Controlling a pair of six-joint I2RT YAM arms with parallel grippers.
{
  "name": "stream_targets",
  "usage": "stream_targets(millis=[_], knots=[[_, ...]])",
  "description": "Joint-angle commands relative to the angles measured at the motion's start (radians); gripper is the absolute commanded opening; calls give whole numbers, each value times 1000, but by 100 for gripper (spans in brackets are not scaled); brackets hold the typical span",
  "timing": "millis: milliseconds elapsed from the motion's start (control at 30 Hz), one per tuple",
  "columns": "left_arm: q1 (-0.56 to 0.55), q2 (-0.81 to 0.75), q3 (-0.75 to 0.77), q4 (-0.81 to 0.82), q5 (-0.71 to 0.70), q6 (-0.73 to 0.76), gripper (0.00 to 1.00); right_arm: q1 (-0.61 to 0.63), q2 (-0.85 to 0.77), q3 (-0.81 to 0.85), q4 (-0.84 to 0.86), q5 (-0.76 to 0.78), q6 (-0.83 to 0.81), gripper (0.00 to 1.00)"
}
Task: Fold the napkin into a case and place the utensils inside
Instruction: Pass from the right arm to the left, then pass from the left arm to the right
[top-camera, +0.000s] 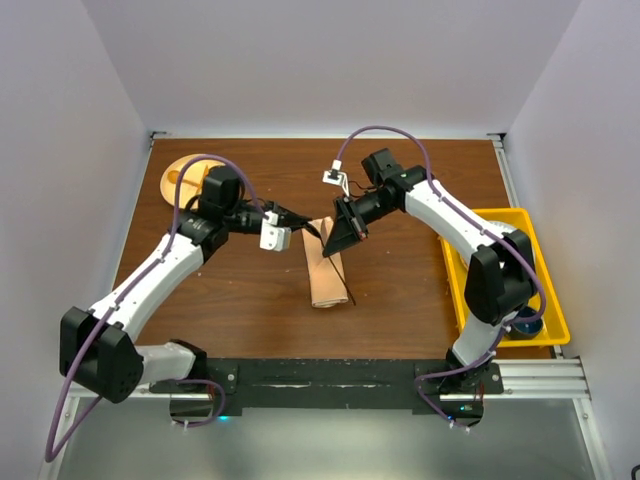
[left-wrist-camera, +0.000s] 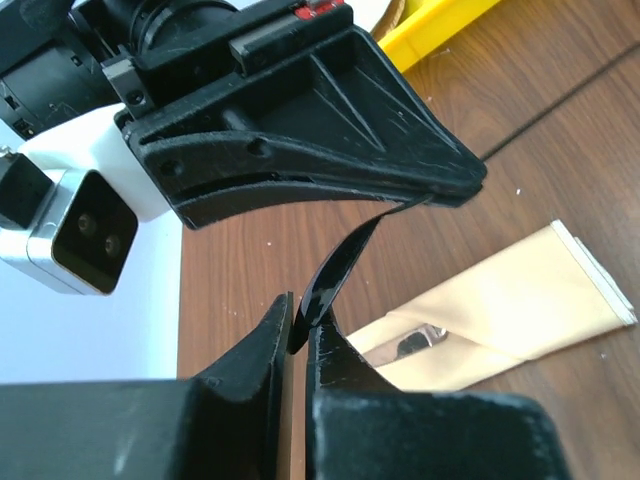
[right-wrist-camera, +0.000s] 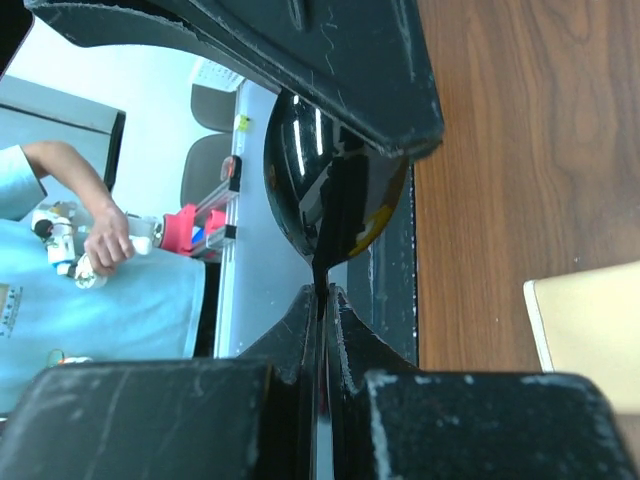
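Above the case (top-camera: 325, 280), left gripper (left-wrist-camera: 300, 325) and right gripper (right-wrist-camera: 325, 295) both pinch apparently one dark spoon (right-wrist-camera: 300, 180)

The spoon (right-wrist-camera: 320, 190) is glossy metal, the case (left-wrist-camera: 520, 300) satin

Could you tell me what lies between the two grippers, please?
The dark spoon bridges them, one end pinched by the left gripper, the neck by the right gripper; the left wrist view shows this.
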Motion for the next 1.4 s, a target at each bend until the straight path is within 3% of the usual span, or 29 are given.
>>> stream_targets(millis=[0, 67, 100, 167, 333, 500, 533, 567, 767, 1067, 1300, 1367], knots=[[-20, -42, 0, -33, 36, 22, 0, 13, -21, 63, 77, 22, 42, 4], [-20, -41, 9, -76, -1, 5, 0, 10, -21, 89, 85, 73, 67, 28], [-19, -39, 17, -101, -10, 5, 0, 5, -21, 102, 79, 116, 65, 49], [-19, -16, 52, -187, -42, -7, 0, 4, -31, 141, 50, 188, 26, 61], [-2, 74, 172, -392, -81, -40, 0, 2, -68, 217, -32, 443, -165, 64], [30, 157, 229, -437, -102, -164, 0, 1, -82, 244, -203, 524, -341, 67], [35, 168, 236, -437, -112, -185, 0, 2, -82, 252, -243, 535, -373, 81], [38, 174, 236, -431, -115, -204, 0, 2, -88, 247, -277, 549, -375, 84], [61, 226, 253, -410, -136, -273, 0, 10, -125, 183, -242, 598, -335, 82], [62, 300, 312, -425, -147, -302, 0, 80, -39, 178, -236, 710, -353, 73], [65, 295, 284, -373, -170, -369, 0, 109, 30, 220, -262, 799, -364, 58], [72, 295, 279, -363, -165, -382, 0, 113, 39, 220, -271, 811, -370, 50]])
